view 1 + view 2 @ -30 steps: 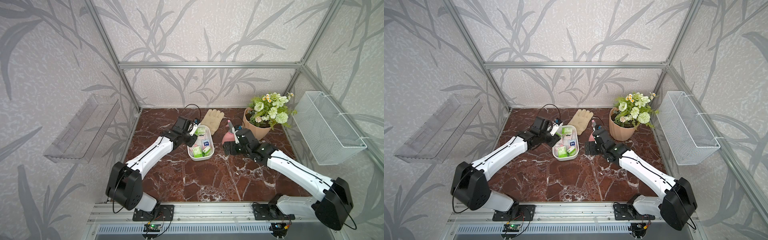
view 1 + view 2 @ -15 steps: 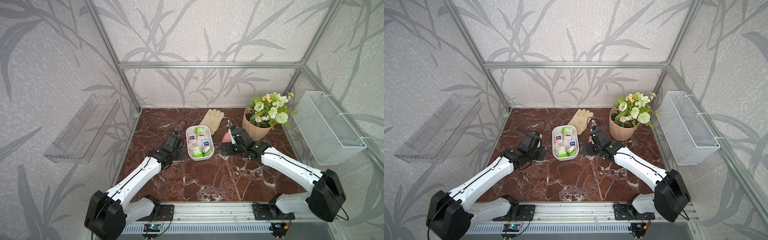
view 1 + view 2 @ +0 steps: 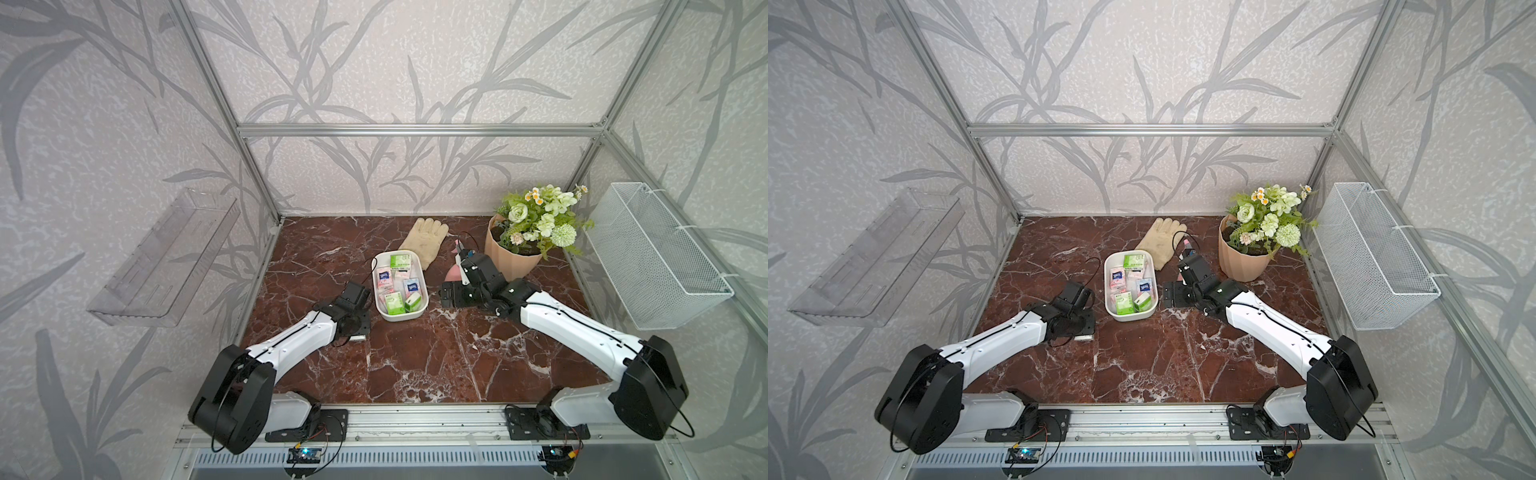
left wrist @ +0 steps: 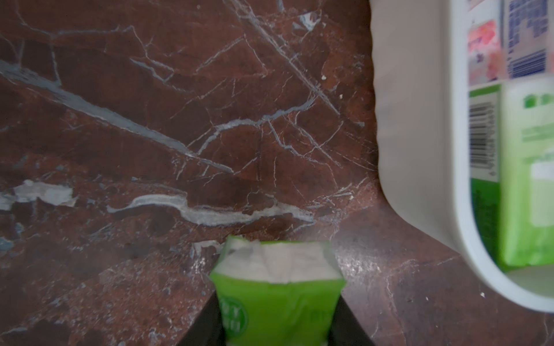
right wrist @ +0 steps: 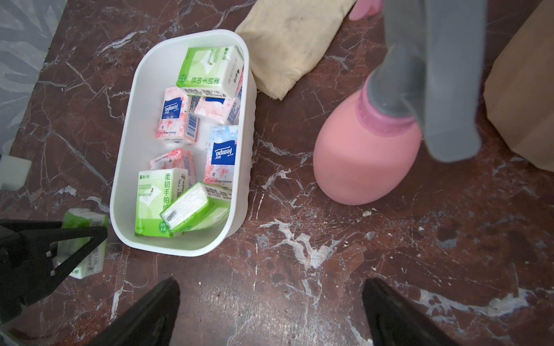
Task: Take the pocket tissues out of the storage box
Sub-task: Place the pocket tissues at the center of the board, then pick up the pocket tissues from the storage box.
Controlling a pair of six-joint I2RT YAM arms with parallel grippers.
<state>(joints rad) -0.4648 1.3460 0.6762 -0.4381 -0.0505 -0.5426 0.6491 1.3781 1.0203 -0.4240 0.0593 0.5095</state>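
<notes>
Left claw (image 4: 277, 310) is clamped on a green-and-white pocket-tissue pack (image 4: 278, 287), its dark fingers pressing the pack's two narrow sides; the pack hangs low over the marble table (image 4: 150, 119), just beside the storage box (image 5: 147, 99) and outside its wall; whether it touches the marble I cannot tell. Right claw (image 5: 269, 296) stands with its jaws wide and nothing between them, over bare table on the box's other side, near a pink spray bottle (image 5: 365, 155); a beige work glove (image 5: 287, 39) lies against the box's far end.

Seven packs remain in the box; a green one (image 5: 209, 69) lies at the far end, partly over the pink packs next to it; a pink Tempo pack (image 5: 175, 113) and a pale blue Tempo pack (image 5: 223, 155) lie roughly flat in the middle; another green pack (image 5: 195, 209) is tipped up on edge at the near end, leaning on its flat neighbour.

These packs look light and soft, tissue under thin glossy film; they should give under the fingers and could slip if pinched only at a corner. A firm pinch across the two broad faces, well past the edge, seems safest; the tilted green pack offers those faces freely and looks the easiest next pick. The flat ones show only their tops, so a finger would have to work down beside an edge first; the box itself looks light and may slide when nudged.
</notes>
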